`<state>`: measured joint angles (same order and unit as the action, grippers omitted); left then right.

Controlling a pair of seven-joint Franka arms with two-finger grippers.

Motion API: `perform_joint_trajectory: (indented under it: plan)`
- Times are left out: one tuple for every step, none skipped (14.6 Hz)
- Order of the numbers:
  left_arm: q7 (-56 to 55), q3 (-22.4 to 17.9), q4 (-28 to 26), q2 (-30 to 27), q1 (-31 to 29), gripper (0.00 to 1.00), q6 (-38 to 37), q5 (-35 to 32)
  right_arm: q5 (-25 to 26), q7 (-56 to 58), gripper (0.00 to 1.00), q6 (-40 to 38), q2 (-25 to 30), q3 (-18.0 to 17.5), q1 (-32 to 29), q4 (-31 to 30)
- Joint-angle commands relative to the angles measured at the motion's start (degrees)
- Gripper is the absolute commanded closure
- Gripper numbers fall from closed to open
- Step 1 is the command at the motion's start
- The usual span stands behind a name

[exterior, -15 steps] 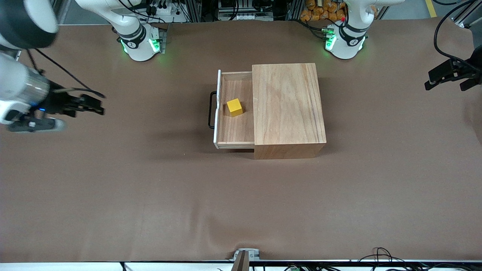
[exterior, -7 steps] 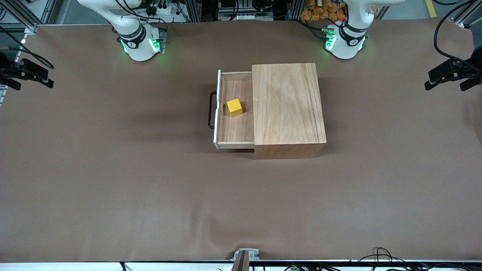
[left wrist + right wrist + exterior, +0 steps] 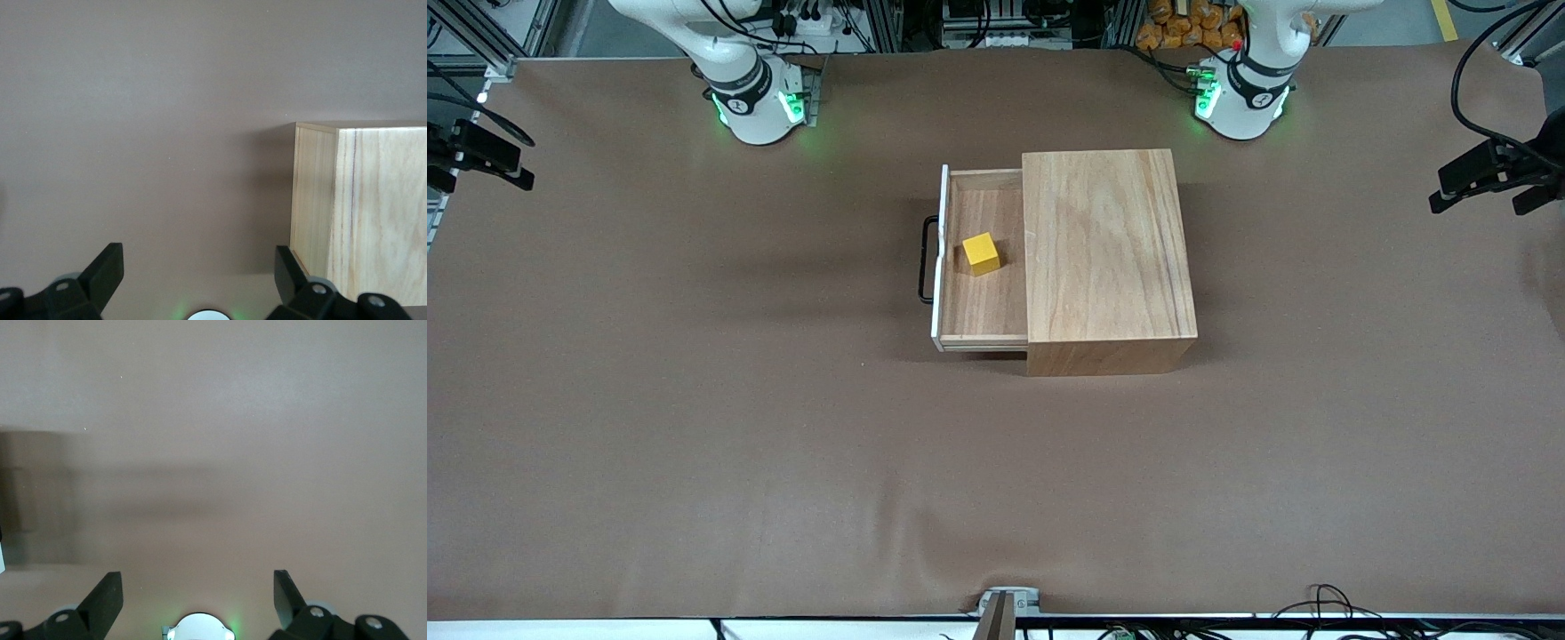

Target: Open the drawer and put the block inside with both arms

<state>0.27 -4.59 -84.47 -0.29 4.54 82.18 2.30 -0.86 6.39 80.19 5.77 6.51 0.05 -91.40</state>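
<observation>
The drawer [image 3: 983, 293] stands pulled out of the wooden box [image 3: 1107, 253] toward the right arm's end of the table, its black wire handle [image 3: 926, 260] in front. The yellow block [image 3: 982, 253] lies inside the drawer, touched by nothing. My right gripper [image 3: 514, 169] hangs open and empty over the table's edge at the right arm's end; the right wrist view shows its fingers [image 3: 107, 597] spread over bare cloth. My left gripper [image 3: 1480, 191] waits open and empty at the left arm's end; its wrist view shows its fingers [image 3: 107, 270] and a corner of the wooden box [image 3: 360, 220].
Brown cloth [image 3: 783, 444] covers the table around the box. The two green-lit arm bases [image 3: 760, 102] [image 3: 1240, 98] stand along the edge farthest from the front camera. Cables lie at the nearest edge [image 3: 1325, 600].
My right arm has pulled back from over the open cloth out to the table's edge at its own end. Block, drawer and left arm have not moved.
</observation>
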Motion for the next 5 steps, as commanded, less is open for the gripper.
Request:
perform_joint_trajectory:
  plan:
    - [1.05,0.19,0.44,0.02,0.11,0.00,-0.53,-1.25,0.86,-3.91,0.00,-0.29,1.88,0.87,1.45,-1.24]
    - [1.05,0.19,0.36,0.02,0.11,0.00,-0.53,-1.25,0.86,-4.80,0.00,-0.12,1.79,0.96,1.45,-1.32]
    - [1.05,0.19,0.36,0.02,0.11,0.00,-0.53,-1.25,0.86,-4.81,0.00,0.14,1.53,0.96,1.45,-1.32]
    - [1.05,0.19,0.36,0.02,0.11,0.00,-0.53,-1.25,0.86,-4.81,0.00,0.32,1.44,1.05,1.45,-1.32]
    - [1.05,0.19,0.36,0.02,0.11,0.00,-0.53,-1.25,0.86,-4.81,0.00,0.67,1.35,1.05,1.45,-1.41]
